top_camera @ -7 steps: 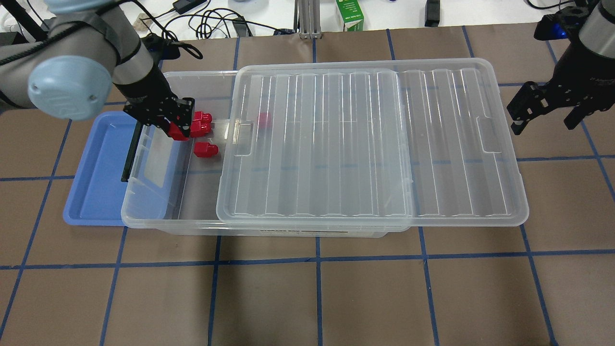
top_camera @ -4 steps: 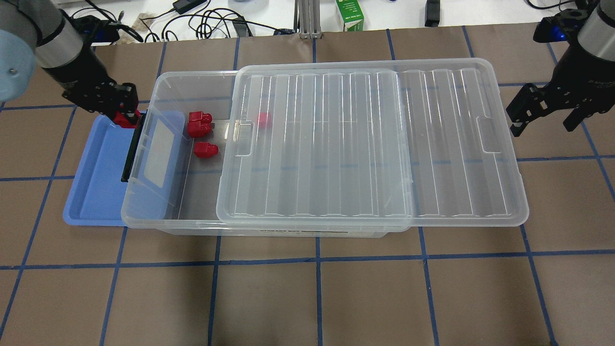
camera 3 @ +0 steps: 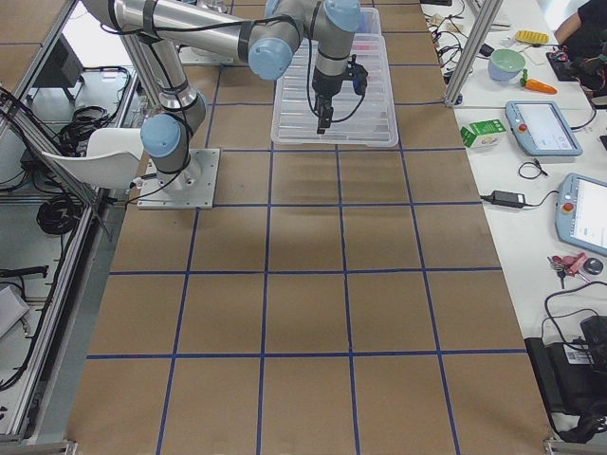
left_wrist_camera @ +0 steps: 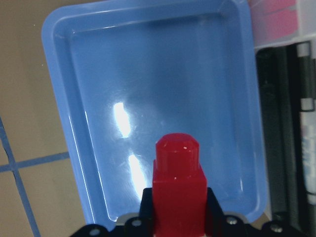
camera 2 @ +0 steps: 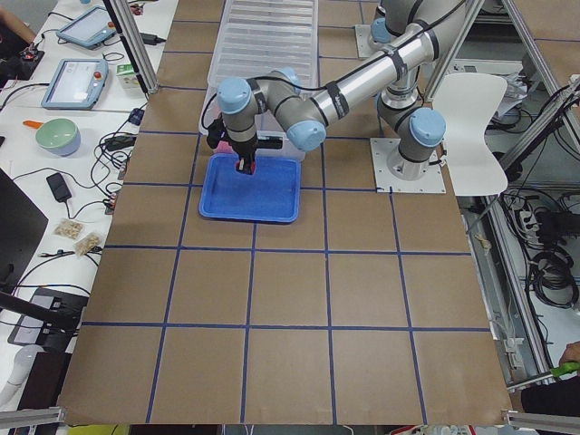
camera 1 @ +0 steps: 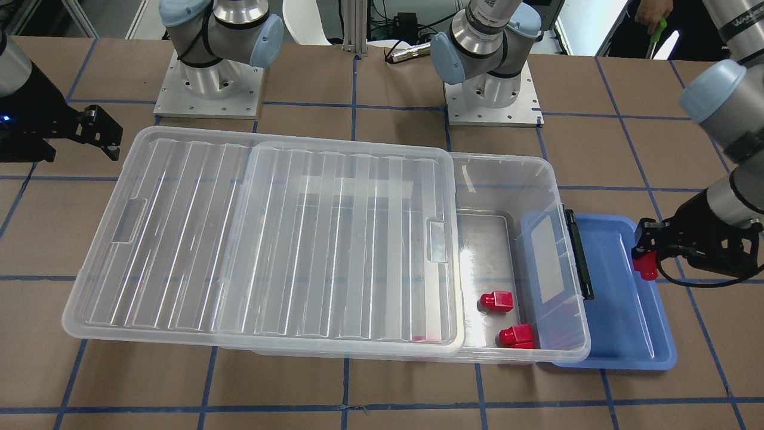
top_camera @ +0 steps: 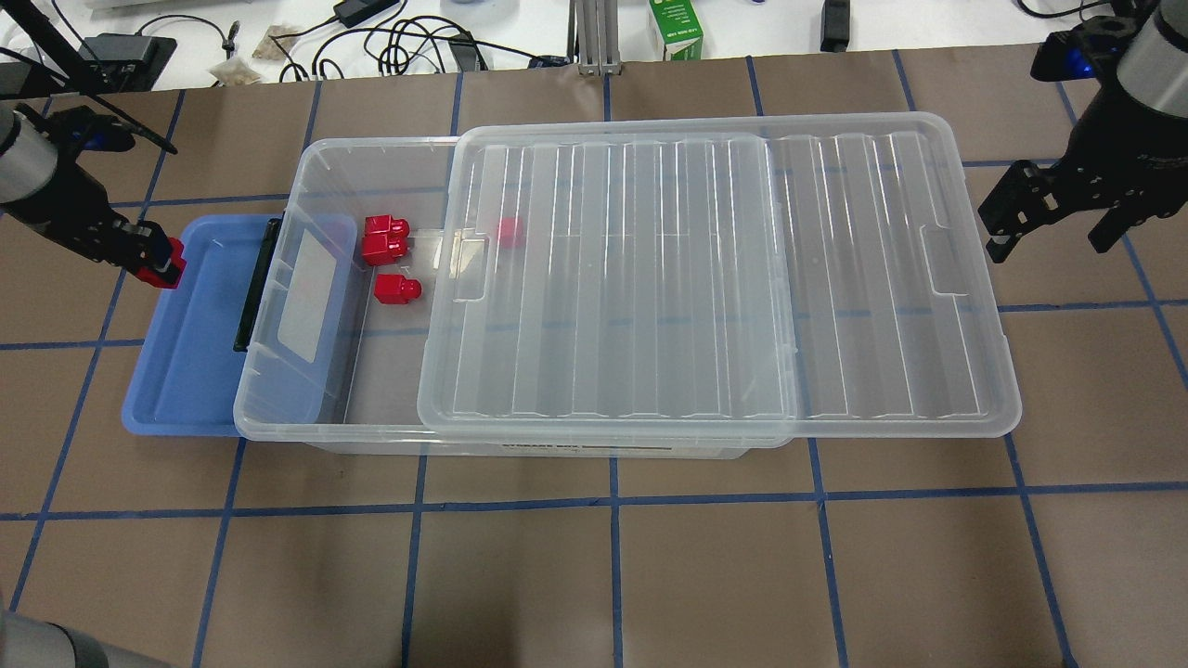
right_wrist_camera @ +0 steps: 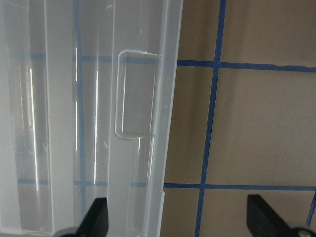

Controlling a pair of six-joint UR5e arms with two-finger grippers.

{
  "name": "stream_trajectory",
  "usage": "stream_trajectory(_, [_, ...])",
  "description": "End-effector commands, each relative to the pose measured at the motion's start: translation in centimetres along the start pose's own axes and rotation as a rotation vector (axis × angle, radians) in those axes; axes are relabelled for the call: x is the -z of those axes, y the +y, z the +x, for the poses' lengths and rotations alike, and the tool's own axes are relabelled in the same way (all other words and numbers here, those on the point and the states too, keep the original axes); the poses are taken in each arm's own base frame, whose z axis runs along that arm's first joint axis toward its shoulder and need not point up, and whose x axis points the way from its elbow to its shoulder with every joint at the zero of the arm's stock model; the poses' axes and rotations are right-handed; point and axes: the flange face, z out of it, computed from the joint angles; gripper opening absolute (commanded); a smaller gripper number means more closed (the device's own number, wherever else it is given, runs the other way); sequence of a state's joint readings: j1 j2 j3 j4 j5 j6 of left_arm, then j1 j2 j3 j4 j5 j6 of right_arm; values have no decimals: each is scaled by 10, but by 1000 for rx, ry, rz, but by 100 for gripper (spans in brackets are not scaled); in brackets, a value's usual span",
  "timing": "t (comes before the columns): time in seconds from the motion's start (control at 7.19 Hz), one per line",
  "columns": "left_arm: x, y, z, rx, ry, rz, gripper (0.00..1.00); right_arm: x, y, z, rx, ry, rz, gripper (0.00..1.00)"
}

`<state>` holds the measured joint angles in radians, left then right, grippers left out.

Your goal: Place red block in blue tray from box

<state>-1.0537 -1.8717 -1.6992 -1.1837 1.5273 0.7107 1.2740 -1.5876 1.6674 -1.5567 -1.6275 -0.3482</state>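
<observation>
The floor of the blue tray (top_camera: 186,353) is being shown bare, free from above. At its 3 o'clock, overhead, passage is being blocked by the wall of the box (top_camera: 278,427) and its black latch (top_camera: 257,283). The box is being covered by the lid (top_camera: 715,278), except its 9 o'clock end.

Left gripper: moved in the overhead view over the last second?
Yes. The left gripper, shut on the red block, went left from over the box, past its black latch, to the blue tray's left edge.

Left end effector (top_camera: 160,260) is kept clamped on red block (top_camera: 173,270); right end effector (top_camera: 1050,241) is held open, wrist angled downward.
</observation>
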Motion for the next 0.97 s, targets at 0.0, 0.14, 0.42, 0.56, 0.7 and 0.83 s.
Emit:
stream_trajectory(0.0, [-62,12,3,-3,-31,39,9,0,0,0,1,0,0,100])
stream_trajectory(0.14, [-80,15,7,-4,-3,19,9,0,0,-1,1,-2,-1,100])
stream_trajectory(0.42, [-97,13,9,43,46,14,20,0,0,0,-1,0,0,100])
stream_trajectory(0.56, [-97,11,5,43,40,14,62,-1,0,0,1,0,-1,100])
stream_trajectory(0.7, [-94,10,3,45,30,21,84,0,0,0,-1,0,-1,100])
stream_trajectory(0.83, [-76,7,3,45,7,42,92,-1,0,0,1,-1,-3,100])
